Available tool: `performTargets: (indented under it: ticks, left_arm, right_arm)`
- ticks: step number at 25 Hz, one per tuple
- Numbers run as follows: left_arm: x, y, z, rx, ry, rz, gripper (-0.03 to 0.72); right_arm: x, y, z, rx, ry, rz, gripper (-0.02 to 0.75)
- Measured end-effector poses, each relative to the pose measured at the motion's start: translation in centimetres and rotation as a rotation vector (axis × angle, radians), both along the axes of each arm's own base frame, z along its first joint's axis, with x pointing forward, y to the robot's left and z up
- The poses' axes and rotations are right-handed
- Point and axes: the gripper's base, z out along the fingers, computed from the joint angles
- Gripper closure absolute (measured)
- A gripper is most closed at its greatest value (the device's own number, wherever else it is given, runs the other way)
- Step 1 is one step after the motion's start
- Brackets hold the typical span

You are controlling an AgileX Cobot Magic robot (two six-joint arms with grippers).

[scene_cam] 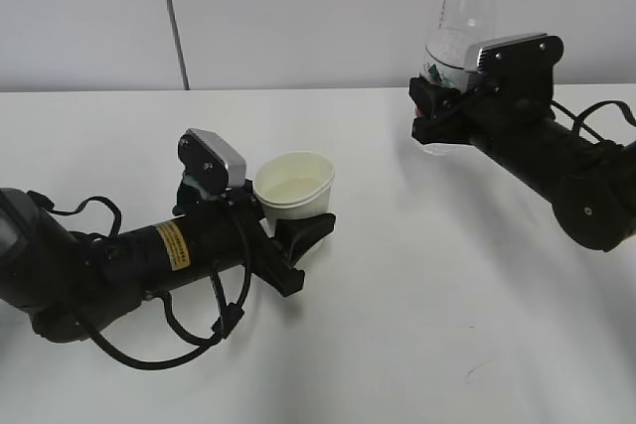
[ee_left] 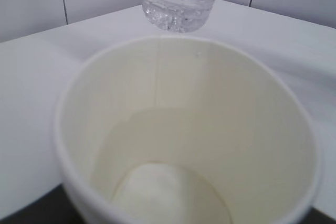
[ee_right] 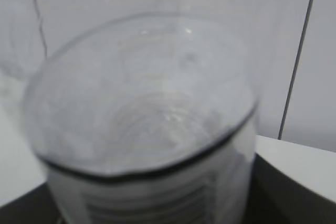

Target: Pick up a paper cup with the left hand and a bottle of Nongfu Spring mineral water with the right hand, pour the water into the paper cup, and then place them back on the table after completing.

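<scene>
Paper cup [scene_cam: 295, 186] clamped by left hand [scene_cam: 298, 230], bottle [scene_cam: 459, 22] gripped upright by right hand [scene_cam: 437, 111] — well apart, bare table [scene_cam: 397, 295] between.

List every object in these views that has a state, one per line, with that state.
paper cup: held off the table, tilted, a little water inside
water bottle: upright, uncapped, held above the table, partly full
left gripper: shut on the paper cup
right gripper: shut on the water bottle
table: bare white top under both arms
</scene>
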Motion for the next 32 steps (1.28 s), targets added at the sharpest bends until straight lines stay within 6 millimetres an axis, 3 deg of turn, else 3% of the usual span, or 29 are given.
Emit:
performTargets:
  ticks: [17, 32]
  left_arm:
    - [1.5, 1.5, 0.0, -0.003, -0.003, 0.185, 0.291]
    - [4.9, 9.0, -0.2, 0.051, -0.011, 0.417, 0.291]
  right_arm:
    - [-0.1, -0.7, -1.4, 0.037, 0.162, -0.082, 0.327]
    - [-0.1, -0.7, -1.4, 0.037, 0.166, -0.084, 0.327]
